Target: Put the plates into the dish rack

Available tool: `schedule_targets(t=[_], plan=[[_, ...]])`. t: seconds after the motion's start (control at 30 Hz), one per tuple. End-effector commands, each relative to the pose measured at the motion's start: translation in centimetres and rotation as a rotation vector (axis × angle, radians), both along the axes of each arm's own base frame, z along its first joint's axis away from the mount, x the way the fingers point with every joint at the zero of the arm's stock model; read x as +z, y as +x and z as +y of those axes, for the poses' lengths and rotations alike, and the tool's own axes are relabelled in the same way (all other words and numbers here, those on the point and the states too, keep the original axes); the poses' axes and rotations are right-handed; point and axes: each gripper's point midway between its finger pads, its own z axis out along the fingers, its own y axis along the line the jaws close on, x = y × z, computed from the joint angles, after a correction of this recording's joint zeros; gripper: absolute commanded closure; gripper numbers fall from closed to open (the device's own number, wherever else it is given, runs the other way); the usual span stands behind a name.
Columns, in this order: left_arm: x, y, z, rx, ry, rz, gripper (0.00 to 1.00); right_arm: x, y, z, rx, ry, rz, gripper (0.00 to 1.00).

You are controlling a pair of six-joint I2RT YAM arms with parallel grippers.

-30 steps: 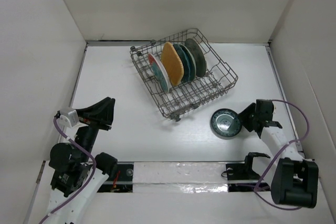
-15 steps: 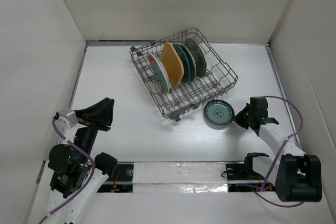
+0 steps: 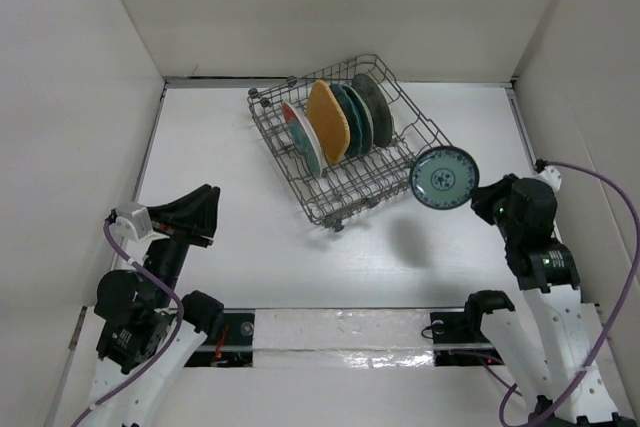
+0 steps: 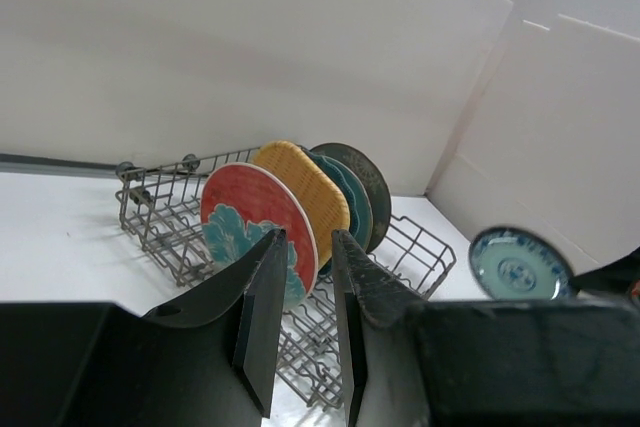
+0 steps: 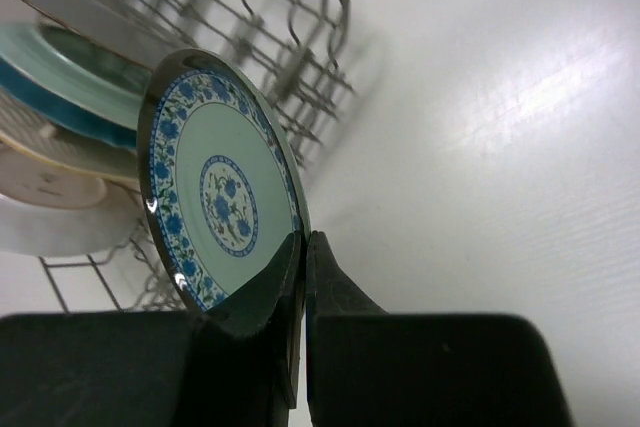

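1. Dish rack (image 3: 332, 209): a grey wire basket with raised sides and rows of upright tines. It stands askew on the white table (image 3: 250, 257), towards the far middle.
2. Red plate with teal flowers (image 4: 252, 219): stands on edge between the tines. It is the first of the row, at the rack's left end.
3. Yellow woven plate (image 3: 328, 122): on edge, just behind the red one and taller than it.
4. Teal plate (image 4: 352, 202): on edge behind the yellow plate, with only its rim showing past it.
5. Pale mint plate (image 5: 60, 47): on edge in the same row and close against the teal one. It is blurred in the right wrist view.
6. Grey plate (image 3: 376, 105): on edge, the last of the row and nearest the rack's far right end. Its pattern cannot be made out.
7. Small dark-rimmed plate (image 5: 225, 197): pale green face with a ring of blue flowers and a blue centre motif.
   - It is held upright, clear of the table.
   - It is outside the rack, just beside the rack's right-hand corner.
   - Its shadow lies on the table below it.
8. Right gripper (image 5: 303, 272): clenched on the lower edge of the small dark-rimmed plate, with one finger on each face of the rim.
9. Left gripper (image 4: 308, 332): released, its fingers (image 4: 262, 317) parted with nothing between them. It hangs over the near left of the table, well apart from the rack and pointing towards it.
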Motion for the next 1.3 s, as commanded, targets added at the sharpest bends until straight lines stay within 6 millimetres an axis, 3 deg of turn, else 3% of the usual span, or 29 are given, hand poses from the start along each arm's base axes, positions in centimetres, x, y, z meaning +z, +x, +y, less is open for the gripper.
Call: schedule_targets(t=[0.0,0.03,0.07,0.13,0.17,0.2,0.27,0.3,0.33,0.37,0.4,0.43,0.53,0.57,0.63,0.67,0.7,0.93,1.1,1.27], plan=[[1.5,0.0,-0.1,-0.005,-0.008,-0.028,0.78,5.5,0.6,-1.4,-0.041,-0.081,-0.13,1.0],[1.2,0.3,-0.3,-0.004,-0.001,-0.017,0.78,6.8,2.5,-1.4,-0.039,-0.098,-0.167,1.0],[1.1,0.5,-0.4,-0.004,0.003,-0.01,0.78,8.4,2.9,-1.5,-0.043,-0.102,-0.221,1.0],[0.6,1.0,-0.7,-0.006,0.015,0.013,0.78,8.3,6.4,-1.0,-0.022,-0.149,-0.21,1.0],[0.4,1.2,-0.8,-0.008,0.02,0.023,0.78,10.4,8.1,-2.1,-0.088,-0.178,-0.266,1.0],[0.2,1.4,-0.8,-0.006,0.022,0.033,0.78,8.8,10.6,-1.9,-0.087,-0.218,-0.216,1.0],[-0.3,1.9,-1.0,0.002,0.031,0.053,0.78,10.6,14.0,-1.9,-0.109,-0.309,-0.261,1.0],[-0.4,2.2,-1.0,0.006,0.034,0.062,0.78,10.5,15.4,-1.7,-0.108,-0.348,-0.256,1.0],[-0.8,2.5,-1.1,0.01,0.043,0.075,0.78,9.1,17.9,-1.5,-0.098,-0.414,-0.227,1.0],[-0.9,2.8,-1.1,0.018,0.045,0.083,0.78,9.0,19.1,-1.3,-0.11,-0.442,-0.224,1.0],[-1.1,3.1,-1.2,0.022,0.048,0.092,0.78,10.3,20.4,-1.3,-0.118,-0.456,-0.254,1.0],[-1.7,3.7,-1.4,0.027,0.061,0.115,0.78,9.3,22.2,-0.7,-0.101,-0.5,-0.247,1.0],[-2.6,4.9,-1.8,0.04,0.086,0.156,0.78,10.5,25.1,-0.3,-0.101,-0.577,-0.29,1.0],[-2.7,5.2,-1.8,0.044,0.09,0.158,0.78,8.6,26.5,0.3,-0.086,-0.606,-0.252,1.0],[-3.1,5.8,-2.0,0.051,0.104,0.176,0.78,8.7,28.2,1.0,-0.064,-0.655,-0.253,1.0],[-3.1,6.0,-2.0,0.06,0.105,0.175,0.78,7.6,29.4,1.8,-0.046,-0.674,-0.256,1.0],[-3.4,6.4,-1.8,0.074,0.114,0.185,0.78,8.2,30.0,2.3,-0.04,-0.713,-0.27,1.0],[-4.4,7.3,-1.5,0.099,0.138,0.216,0.77,5.2,32.9,4.9,0.043,-0.789,-0.252,1.0],[-4.5,7.4,-1.3,0.107,0.139,0.218,0.76,4.1,33.6,7.5,0.087,-0.852,-0.247,1.0],[-4.5,7.4,-1.4,0.104,0.142,0.218,0.75,1.8,33.6,8.0,0.095,-0.927,-0.212,1.0]])
